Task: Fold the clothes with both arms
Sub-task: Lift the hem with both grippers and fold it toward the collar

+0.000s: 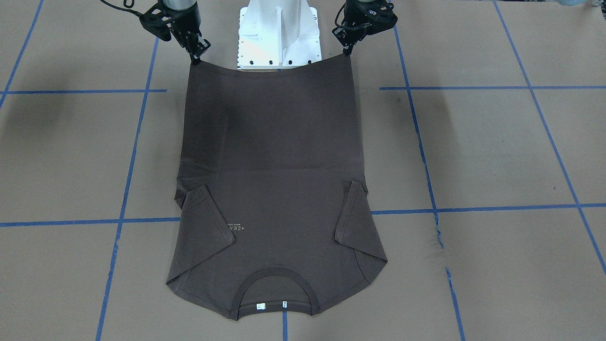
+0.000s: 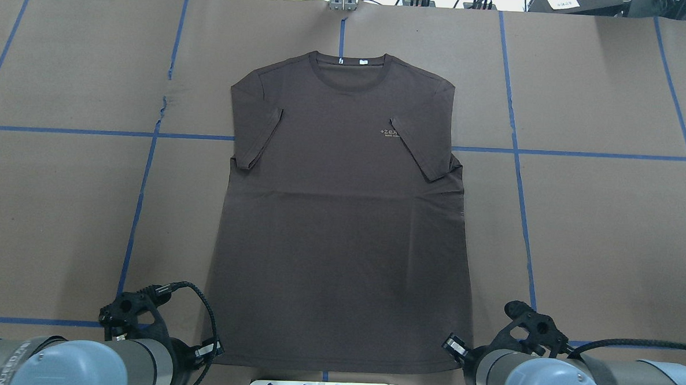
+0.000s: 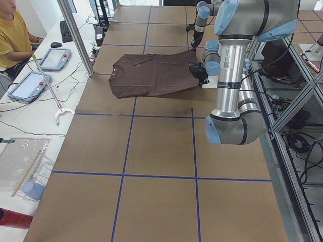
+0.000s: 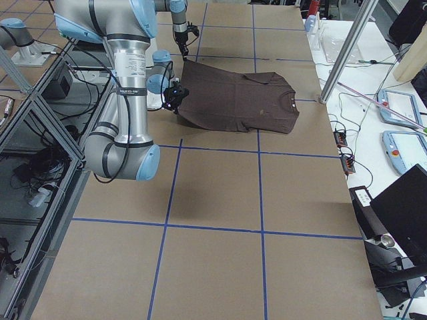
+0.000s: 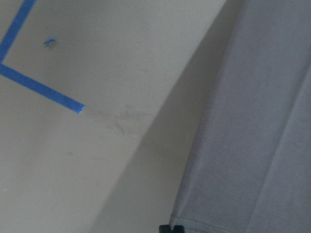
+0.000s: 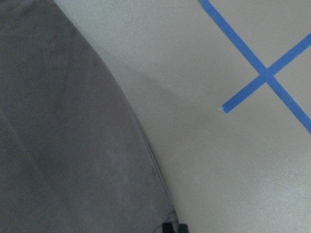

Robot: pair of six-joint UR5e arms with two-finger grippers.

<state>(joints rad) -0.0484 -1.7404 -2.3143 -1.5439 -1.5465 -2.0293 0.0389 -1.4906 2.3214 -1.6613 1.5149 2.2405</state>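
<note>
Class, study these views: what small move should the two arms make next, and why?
Probably carry the hem forward toward the collar. Both sleeves are already folded in, and the left pincer and right pincer each pinch a hem corner of the T-shirt, lifted off the table.

2 jointed tubular arms, left arm point(image 3: 232, 65) and right arm point(image 4: 130, 87): silver-grey tubes, light blue joint caps point(image 3: 225, 15), white printed label point(image 3: 225, 63) on the tube. Black 2-finger left gripper point(image 1: 349, 51) and right gripper point(image 1: 195, 58), with black cables point(image 2: 637, 344). White pedestal base point(image 1: 279, 33), row of dark screws point(image 1: 271, 62) along 1 edge.
</note>
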